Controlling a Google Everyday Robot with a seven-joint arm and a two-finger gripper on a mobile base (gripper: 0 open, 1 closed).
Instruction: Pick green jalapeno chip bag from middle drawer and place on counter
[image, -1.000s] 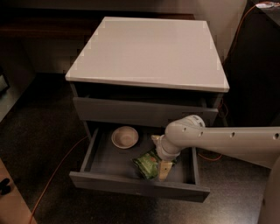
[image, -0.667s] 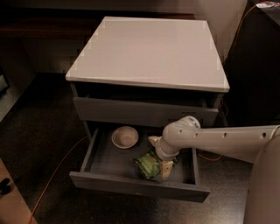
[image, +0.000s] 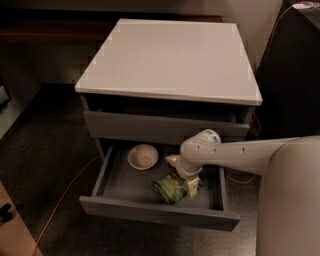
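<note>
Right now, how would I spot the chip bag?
Find the grey cabinet with the white counter; its middle drawer is open. Inside, right of the beige bowl, the green jalapeno chip bag lies under the gripper: crinkly, the only green thing.

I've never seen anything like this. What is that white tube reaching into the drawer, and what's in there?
The white tube is a robot's arm, coming in from the picture's right edge. One camera looks down on the cabinet from above. At the arm's tip is its end effector, the grasping part, inside the open middle drawer, right at the green jalapeno chip bag. It is not gripping the bag. A beige bowl sits in the drawer farther back. The white counter on top is where the bag should go.
</note>
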